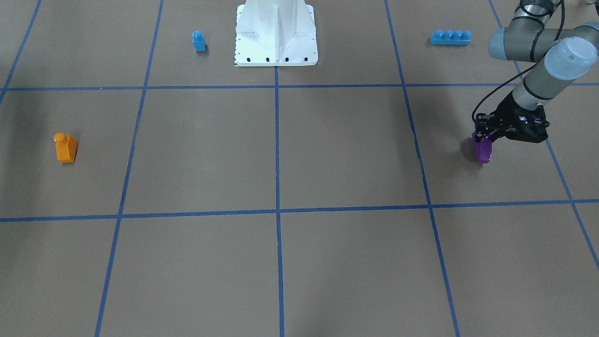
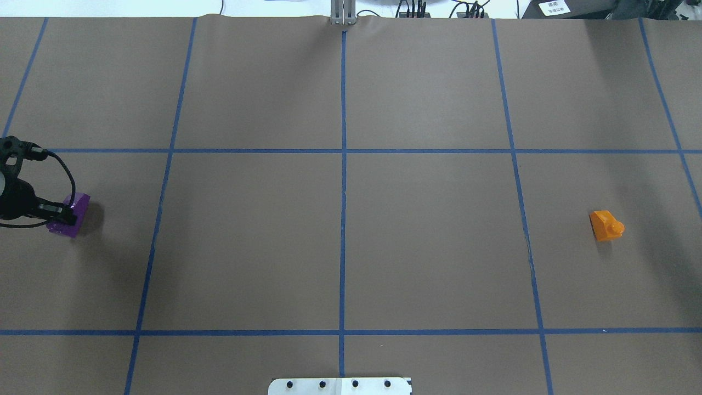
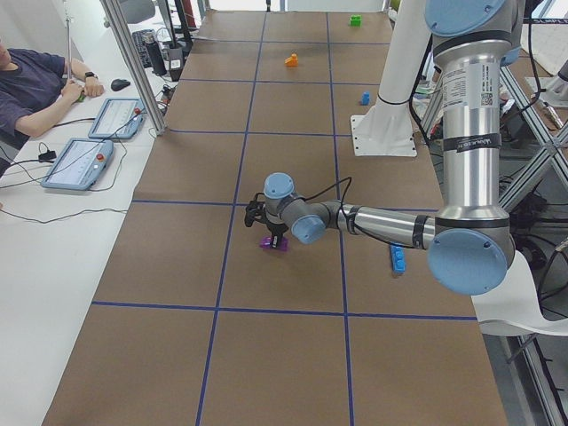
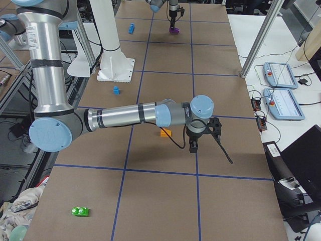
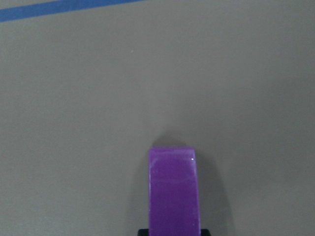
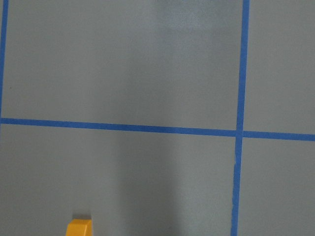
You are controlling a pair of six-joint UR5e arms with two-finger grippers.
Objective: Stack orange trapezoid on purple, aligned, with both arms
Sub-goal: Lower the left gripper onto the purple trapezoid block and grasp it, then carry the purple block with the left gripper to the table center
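The purple brick (image 1: pixel 482 150) stands on the brown table at the robot's far left; it also shows in the overhead view (image 2: pixel 75 210) and at the bottom of the left wrist view (image 5: pixel 174 191). My left gripper (image 1: pixel 484 136) is over it, jaws closed on its upper part, and it looks to rest on the table. The orange trapezoid (image 1: pixel 65 149) stands alone at the far right, also in the overhead view (image 2: pixel 606 225) and at the bottom edge of the right wrist view (image 6: pixel 79 227). My right gripper (image 4: pixel 193 147) hovers just beside it, seen only from the side; I cannot tell if it is open.
A small blue single-stud brick (image 1: pixel 199 41) and a long blue four-stud brick (image 1: pixel 450 37) lie either side of the white base pedestal (image 1: pixel 276 35). A green brick (image 4: pixel 80 211) lies at the table's right end. An operator (image 3: pixel 35 80) sits beside the table.
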